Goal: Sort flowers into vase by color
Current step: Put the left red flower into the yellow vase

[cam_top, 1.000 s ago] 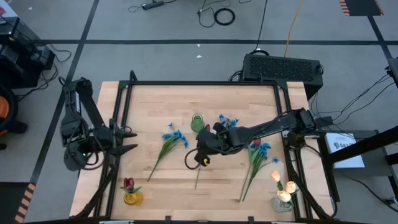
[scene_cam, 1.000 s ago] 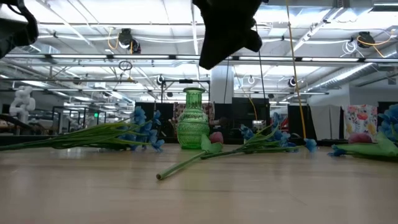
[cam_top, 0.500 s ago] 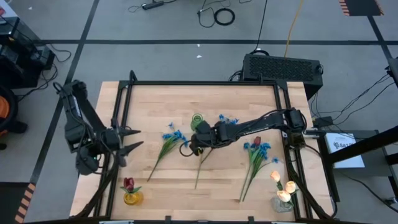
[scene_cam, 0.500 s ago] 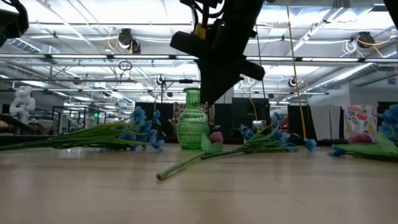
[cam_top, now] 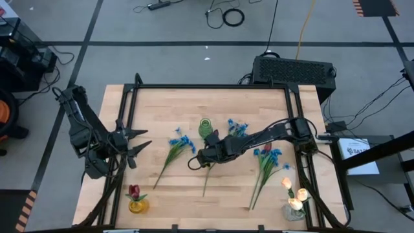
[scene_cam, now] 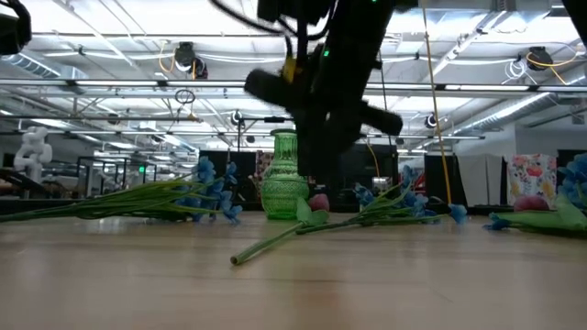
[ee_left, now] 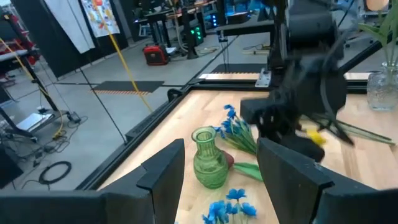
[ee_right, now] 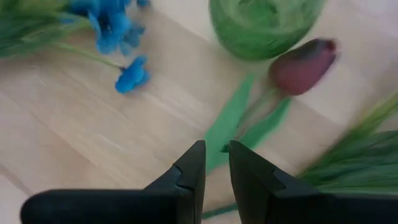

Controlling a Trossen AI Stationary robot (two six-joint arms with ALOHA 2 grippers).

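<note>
High view: empty green vase (cam_top: 205,125) mid-table (cam_top: 168,103).

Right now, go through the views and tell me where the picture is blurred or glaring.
Low view: the right arm is smeared by motion against bright ceiling lights, while the green vase stays sharp. Right wrist view: the red tulip and blue blossoms are soft and streaked. Left wrist view: the other arm is blurred. High view: even light, no glare on the table.

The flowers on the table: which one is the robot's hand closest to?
The dark red tulip lying beside the green vase. The right gripper hangs just over its stem; the blue flowers lie farther off.
</note>
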